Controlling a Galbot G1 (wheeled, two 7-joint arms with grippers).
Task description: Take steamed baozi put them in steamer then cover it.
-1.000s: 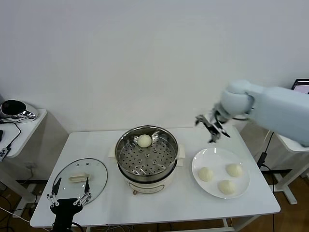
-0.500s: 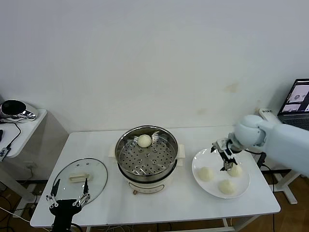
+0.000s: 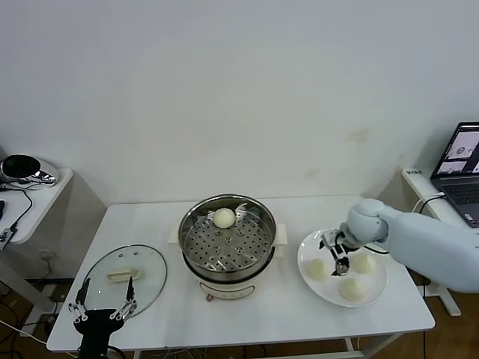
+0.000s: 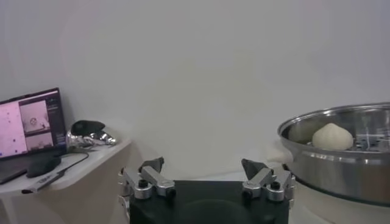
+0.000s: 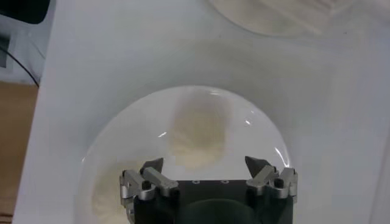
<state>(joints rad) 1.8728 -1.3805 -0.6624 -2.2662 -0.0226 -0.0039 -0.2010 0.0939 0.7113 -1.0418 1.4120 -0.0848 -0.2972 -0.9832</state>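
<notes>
The steel steamer point(image 3: 228, 243) stands mid-table on its cream base, with one baozi point(image 3: 224, 218) on the perforated tray; both also show in the left wrist view, steamer point(image 4: 341, 158) and baozi point(image 4: 332, 137). Three baozi lie on the white plate point(image 3: 374, 292): one on its left side point(image 3: 319, 269), one towards the back point(image 3: 364, 262), one at the front point(image 3: 350, 289). My right gripper point(image 3: 334, 253) is open just above the left baozi, which shows between the jaws in the right wrist view point(image 5: 198, 137). The glass cover point(image 3: 123, 275) lies flat at front left. My left gripper point(image 3: 102, 310) hangs open beside it.
A side table with a shiny black object point(image 3: 22, 169) stands at far left. A laptop point(image 3: 460, 161) sits at far right. The plate point(image 5: 122, 140) shows in the lower middle of the right wrist view.
My right gripper has come down from above the table's back right to just over the plate, ending above the left baozi. The left arm has barely moved.
</notes>
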